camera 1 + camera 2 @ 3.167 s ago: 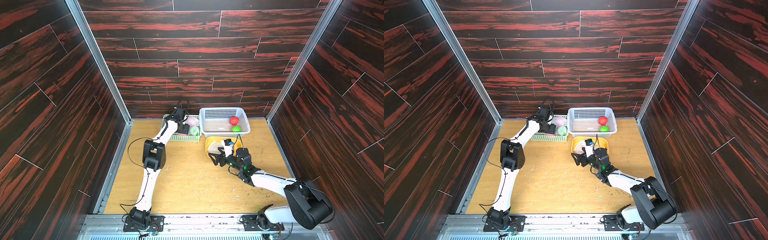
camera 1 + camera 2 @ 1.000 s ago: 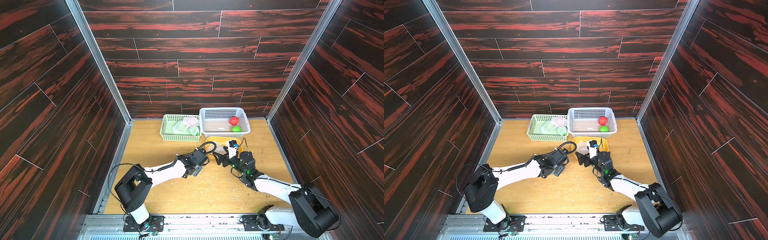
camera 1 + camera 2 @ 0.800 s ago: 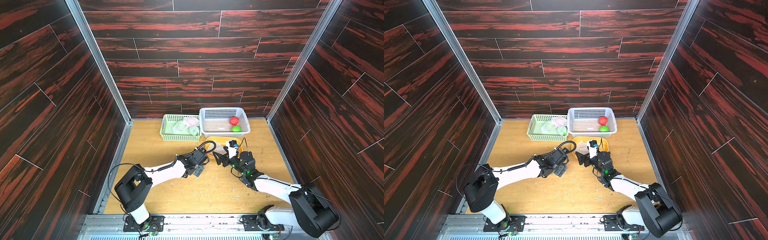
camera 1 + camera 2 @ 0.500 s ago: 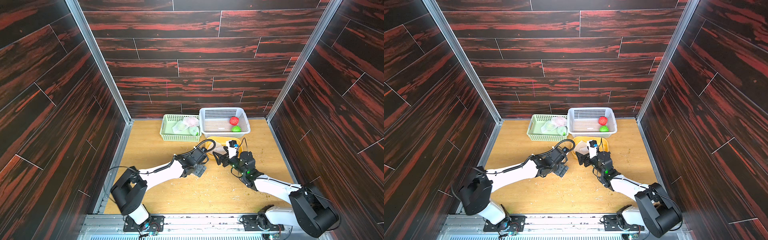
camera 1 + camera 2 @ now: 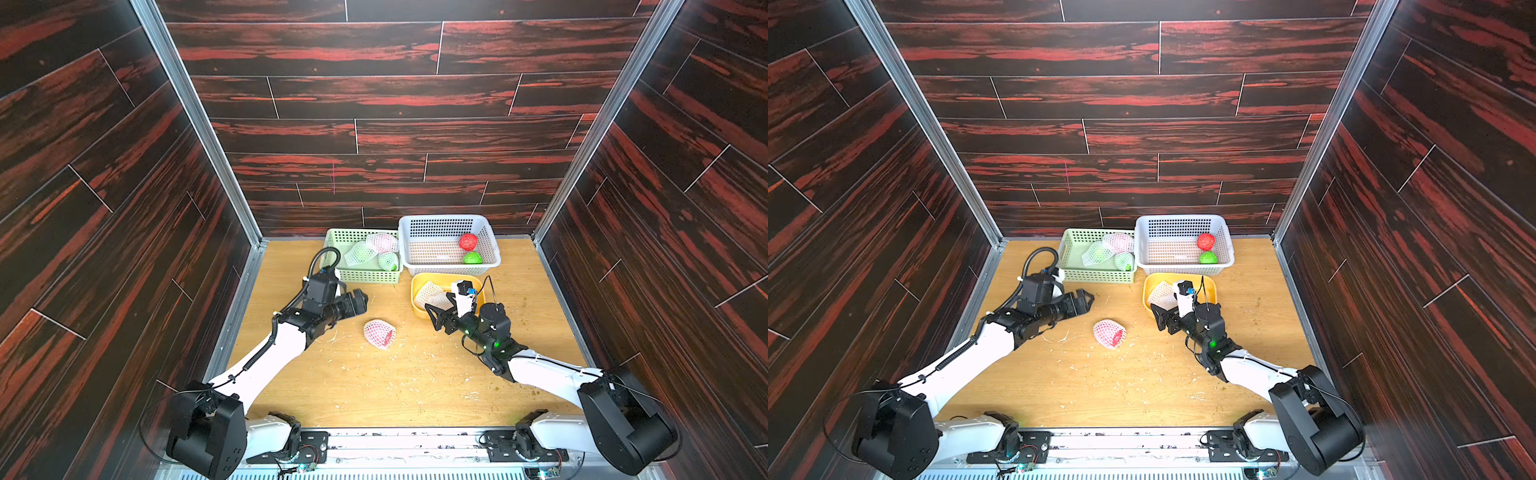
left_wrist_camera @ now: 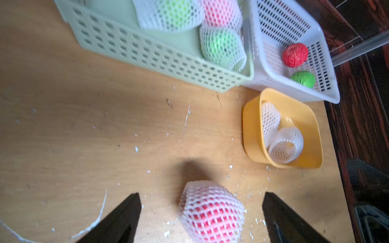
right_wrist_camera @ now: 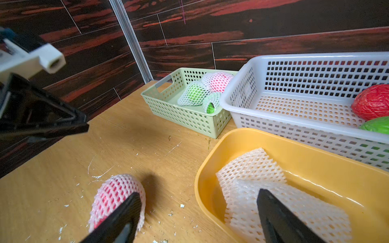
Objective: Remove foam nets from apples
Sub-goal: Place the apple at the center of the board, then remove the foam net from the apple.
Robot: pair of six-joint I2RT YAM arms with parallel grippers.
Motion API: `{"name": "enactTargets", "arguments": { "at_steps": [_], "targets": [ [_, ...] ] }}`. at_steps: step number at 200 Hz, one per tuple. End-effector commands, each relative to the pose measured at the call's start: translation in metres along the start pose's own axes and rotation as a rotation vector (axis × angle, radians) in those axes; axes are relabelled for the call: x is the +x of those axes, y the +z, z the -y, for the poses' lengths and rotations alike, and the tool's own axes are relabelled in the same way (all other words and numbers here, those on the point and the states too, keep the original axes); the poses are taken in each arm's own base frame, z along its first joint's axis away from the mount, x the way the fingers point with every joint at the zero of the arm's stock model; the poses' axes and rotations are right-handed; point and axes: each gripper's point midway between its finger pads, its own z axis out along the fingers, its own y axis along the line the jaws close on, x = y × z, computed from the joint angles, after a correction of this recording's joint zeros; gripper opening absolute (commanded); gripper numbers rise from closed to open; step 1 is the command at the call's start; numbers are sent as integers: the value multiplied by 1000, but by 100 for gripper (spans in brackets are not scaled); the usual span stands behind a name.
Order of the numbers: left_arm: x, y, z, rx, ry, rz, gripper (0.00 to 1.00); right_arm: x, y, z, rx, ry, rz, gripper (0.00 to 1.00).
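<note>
A red apple in a white foam net (image 5: 379,333) (image 5: 1108,333) lies alone on the wooden table, touched by neither gripper. My left gripper (image 5: 360,299) (image 5: 1086,300) hovers open a little to its left and farther back; in the left wrist view the netted apple (image 6: 211,212) shows between the spread fingers (image 6: 126,214), untouched. My right gripper (image 5: 434,316) (image 7: 199,192) is open and empty at the near edge of the yellow tub (image 5: 415,286), right of the apple (image 7: 117,197). Two empty foam nets (image 7: 252,168) lie in the tub.
A green basket (image 5: 365,276) at the back holds three netted apples (image 6: 221,47). The white basket (image 5: 490,232) beside it holds a bare red apple (image 5: 468,241) and a bare green apple (image 5: 472,258). White foam crumbs litter the table. Dark walls enclose three sides.
My left gripper opened, left the netted red apple lying on the table, and drew back to the left and away. The right arm stayed where it was.
</note>
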Motion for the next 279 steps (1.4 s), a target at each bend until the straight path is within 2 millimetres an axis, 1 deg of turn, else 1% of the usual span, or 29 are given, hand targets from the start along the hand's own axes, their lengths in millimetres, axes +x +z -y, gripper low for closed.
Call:
{"name": "enactTargets", "arguments": {
  "at_steps": [1,16,46,62,88,109,127,148,179,193,202,217,227,246,259,279],
  "targets": [
    [16,8,2,95,-42,-37,92,3,4,-3,-17,9,-11,90],
    [19,19,-4,148,-79,-30,89,4,4,-3,-21,10,-14,90],
    [24,39,6,246,8,-67,86,3,4,-4,-23,10,-16,90],
    [26,51,6,274,9,-68,86,3,4,-4,-24,10,-15,90],
    [26,59,16,335,39,-69,83,3,4,-4,-22,10,-21,89],
    [34,67,15,337,53,-95,81,4,5,-3,-20,9,-21,90],
    [44,72,15,335,65,-126,78,5,6,-3,-19,12,-27,90],
    [51,71,19,329,97,-146,72,7,8,-2,-17,16,-40,90],
    [52,65,23,322,112,-142,57,6,7,-1,-9,21,-28,90],
    [52,62,27,316,125,-149,46,7,7,0,-4,23,-33,90],
    [52,61,31,312,144,-155,43,7,8,0,-5,21,-31,90],
    [60,61,41,301,190,-192,37,7,8,1,-1,20,-33,89],
    [65,59,48,293,221,-210,28,7,8,2,4,21,-36,90],
    [74,54,55,278,262,-229,26,8,8,2,8,20,-41,90],
    [77,51,57,270,274,-230,25,8,9,3,10,20,-40,90],
    [80,47,60,274,286,-227,19,8,9,3,11,23,-46,90]
  ]
}}
